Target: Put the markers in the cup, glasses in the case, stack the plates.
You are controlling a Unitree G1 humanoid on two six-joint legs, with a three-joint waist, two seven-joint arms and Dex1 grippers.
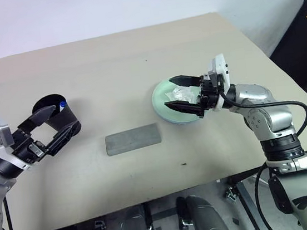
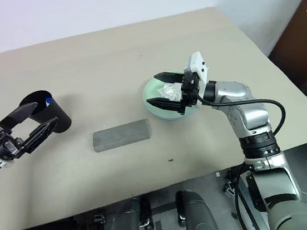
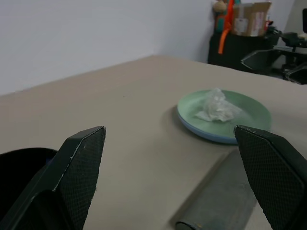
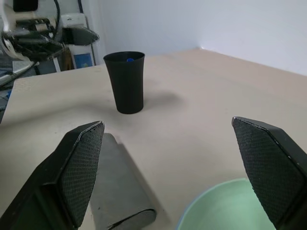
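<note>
- Left claw (image 1: 47, 127): fingers spread wide, empty, just beside black cup (image 1: 59, 114) holding blue-capped marker (image 1: 62, 105).
- Right claw (image 1: 180, 94): fingers spread wide, empty, over stacked plates (image 1: 159, 104) bearing crumpled tissue (image 3: 217, 106).
- Grey case (image 1: 133, 139): shut, mid-surface (image 1: 113, 64).

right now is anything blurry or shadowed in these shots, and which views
Left wrist view: the near jaws and the case are soft, the plates sharper. Right wrist view: the cup is crisp and throws a soft shadow on the table. Left eye view: even light, faint shadows under the case and plates.
</note>
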